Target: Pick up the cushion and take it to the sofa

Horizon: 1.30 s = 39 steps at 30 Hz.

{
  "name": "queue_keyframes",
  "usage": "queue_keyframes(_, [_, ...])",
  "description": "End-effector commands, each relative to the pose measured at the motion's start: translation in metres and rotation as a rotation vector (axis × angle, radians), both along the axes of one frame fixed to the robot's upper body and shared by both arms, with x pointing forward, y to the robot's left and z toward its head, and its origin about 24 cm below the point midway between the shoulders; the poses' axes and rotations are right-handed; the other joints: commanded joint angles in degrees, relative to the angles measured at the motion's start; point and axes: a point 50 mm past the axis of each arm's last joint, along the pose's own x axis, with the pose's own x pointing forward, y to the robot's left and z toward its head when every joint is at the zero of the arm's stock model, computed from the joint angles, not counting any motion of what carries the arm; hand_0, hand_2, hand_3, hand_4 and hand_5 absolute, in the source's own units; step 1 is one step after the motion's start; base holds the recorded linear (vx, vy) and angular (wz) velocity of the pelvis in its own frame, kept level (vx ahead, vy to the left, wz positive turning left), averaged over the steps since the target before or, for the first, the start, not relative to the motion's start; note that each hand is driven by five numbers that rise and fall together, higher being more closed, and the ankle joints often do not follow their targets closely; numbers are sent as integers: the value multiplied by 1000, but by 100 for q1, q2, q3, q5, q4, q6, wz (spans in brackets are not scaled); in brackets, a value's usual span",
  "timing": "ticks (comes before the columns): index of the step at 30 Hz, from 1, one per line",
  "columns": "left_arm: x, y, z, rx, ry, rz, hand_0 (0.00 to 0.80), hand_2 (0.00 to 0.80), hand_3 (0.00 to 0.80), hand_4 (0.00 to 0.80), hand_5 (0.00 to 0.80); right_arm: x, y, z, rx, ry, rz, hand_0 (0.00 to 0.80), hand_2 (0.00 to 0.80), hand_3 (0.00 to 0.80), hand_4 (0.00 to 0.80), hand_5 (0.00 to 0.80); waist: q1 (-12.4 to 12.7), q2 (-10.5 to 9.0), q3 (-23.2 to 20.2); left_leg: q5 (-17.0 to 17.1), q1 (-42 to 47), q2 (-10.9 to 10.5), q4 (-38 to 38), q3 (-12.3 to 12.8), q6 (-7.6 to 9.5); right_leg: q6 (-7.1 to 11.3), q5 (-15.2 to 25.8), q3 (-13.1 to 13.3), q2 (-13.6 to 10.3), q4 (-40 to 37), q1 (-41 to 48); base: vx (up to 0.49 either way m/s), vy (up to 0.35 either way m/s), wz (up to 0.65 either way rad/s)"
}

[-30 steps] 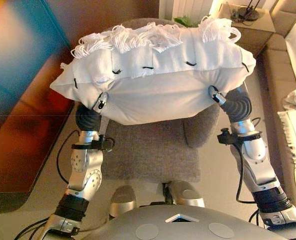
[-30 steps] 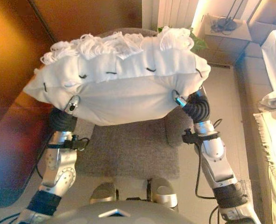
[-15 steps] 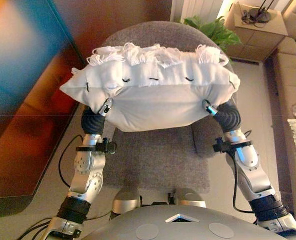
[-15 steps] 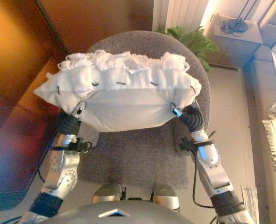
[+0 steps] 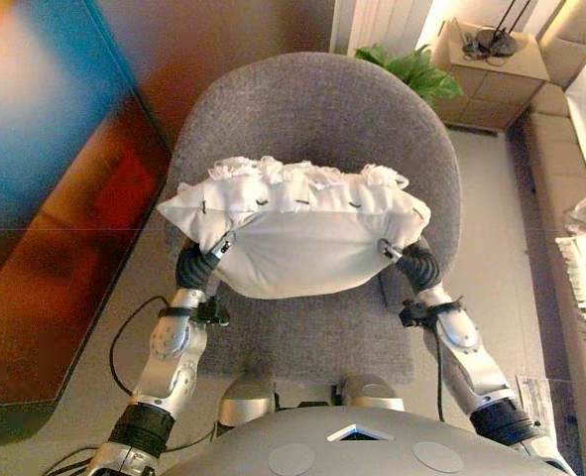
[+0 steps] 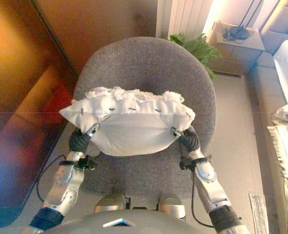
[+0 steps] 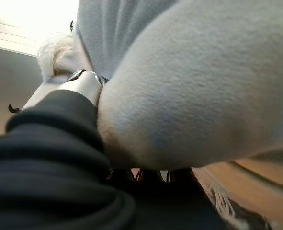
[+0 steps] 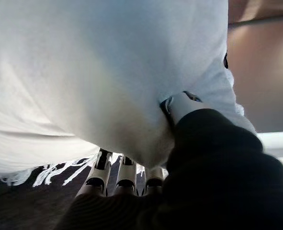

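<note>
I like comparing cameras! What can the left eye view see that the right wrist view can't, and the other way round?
Only the left eye view shows the whole scene: the grey chair, the green plant, the small cabinet, and the left hand pinching the cushion's near left edge. Only the right wrist view shows the underside: silver fingers reaching beneath the cushion, with white fringe hanging past them. Both show the white cushion and the right hand holding it.
</note>
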Motion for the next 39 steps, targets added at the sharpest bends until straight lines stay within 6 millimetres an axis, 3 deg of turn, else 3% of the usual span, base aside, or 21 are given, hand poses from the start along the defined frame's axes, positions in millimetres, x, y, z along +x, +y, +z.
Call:
queue_keyframes(1, [39, -22, 38, 21, -206, -81, 800, 800, 800, 800, 800, 31, 23, 38, 51, -186, 60, 800, 800, 800, 800, 800, 63, 13, -87, -988, 160, -10, 372, 193, 55, 230, -345, -95, -169, 23, 89, -28, 4, -3])
queue_keyframes(11, [53, -37, 29, -9, -133, -71, 800, 800, 800, 800, 800, 46, 31, 32, 22, -141, 52, 800, 800, 800, 800, 800, 26, 178, 306, -805, -157, 1, 164, 165, 12, 205, -314, -74, -169, 23, -320, -96, 2, 0])
queue_keyframes(17, [84, -61, 17, 31, -31, -83, 800, 800, 800, 800, 800, 84, 43, 22, 60, -18, -3, 800, 800, 800, 800, 800, 9, 173, 490, -781, -316, 33, 243, 169, -71, 191, -293, -121, -192, 23, -425, -64, 10, 1])
queue_keyframes(20, [109, -76, 25, 63, 3, -93, 800, 800, 800, 800, 800, 117, 54, 38, 59, -2, -2, 800, 800, 800, 800, 800, 13, 166, 652, -777, -455, 36, 306, 164, -108, 200, -258, -100, -198, 23, -527, -118, 17, 0])
queue_keyframes(22, [136, -77, 42, 89, 6, -91, 800, 800, 800, 800, 800, 144, 60, 60, 107, 4, 0, 800, 800, 800, 800, 800, -11, 157, 809, -740, -626, 43, 329, 183, -146, 202, -217, -61, -195, 23, -684, -179, 20, 5])
queue_keyframes(24, [155, -79, 59, 101, 6, -75, 800, 800, 800, 800, 800, 162, 55, 68, 151, 51, 1, 800, 800, 800, 800, 800, -26, 154, 928, -694, -740, 54, 311, 204, -170, 208, -190, -28, -181, 23, -802, -134, 28, 2])
queue_keyframes(28, [179, -77, 70, 144, 144, -63, 800, 800, 800, 800, 800, 184, 50, 86, 233, 136, -29, 800, 800, 800, 800, 800, -69, 127, 1167, -554, -1002, 59, 282, 207, -214, 223, -90, 39, -155, 23, -1076, -100, 33, 1])
queue_keyframes(32, [188, -67, 76, 157, 259, -32, 800, 800, 800, 800, 800, 190, 42, 87, 242, 245, -58, 800, 800, 800, 800, 800, -100, 93, 1343, -472, -1122, 63, 249, 219, -243, 222, -19, 70, -142, 23, -1233, 14, 5, 2])
queue_keyframes(33, [190, -66, 79, 159, 256, -26, 722, 722, 722, 722, 722, 191, 40, 90, 240, 243, -68, 800, 800, 800, 800, 800, -103, 85, 1374, -458, -1148, 61, 246, 223, -245, 222, -2, 75, -142, 23, -1268, 0, 10, 4])
queue_keyframes(34, [193, -64, 84, 167, 257, -16, 593, 593, 593, 593, 593, 194, 38, 95, 240, 236, -82, 800, 800, 800, 800, 800, -106, 78, 1425, -434, -1206, 58, 244, 231, -245, 221, 27, 81, -142, 25, -1342, 0, 0, 0])
queue_keyframes(35, [194, -63, 86, 170, 266, -13, 533, 533, 533, 533, 533, 195, 37, 98, 241, 235, -90, 800, 800, 800, 800, 800, -109, 83, 1459, -415, -1247, 57, 245, 241, -245, 222, 43, 81, -142, 35, -1399, -46, 20, 5])
queue_keyframes(36, [198, -62, 96, 180, 249, -3, 0, 0, 0, 0, 0, 200, 33, 109, 249, 225, -112, 800, 800, 800, 800, 800, -123, 88, 1516, -352, -1384, 51, 261, 269, -253, 225, 93, 86, -139, 72, -1558, -40, 20, 9])
queue_keyframes(37, [201, -60, 104, 189, 226, 16, 0, 0, 0, 0, 0, 202, 30, 115, 249, 215, -126, 800, 800, 800, 800, 800, -125, 97, 1538, -328, -1446, 41, 275, 274, -259, 228, 105, 89, -141, 96, -1625, -28, 19, 10])
queue_keyframes(38, [203, -58, 109, 194, 210, 29, 0, 0, 0, 0, 0, 204, 26, 120, 244, 198, -132, 728, 728, 728, 728, 728, -124, 111, 1553, -312, -1481, 32, 277, 275, -264, 232, 106, 80, -145, 117, -1669, -5, 15, 8])
queue_keyframes(39, [205, -54, 115, 196, 197, 46, 0, 0, 0, 0, 0, 206, 22, 127, 236, 174, -131, 326, 326, 326, 326, 326, -121, 125, 1567, -300, -1506, 23, 279, 274, -265, 231, 106, 64, -153, 129, -1696, -1, 20, 6])
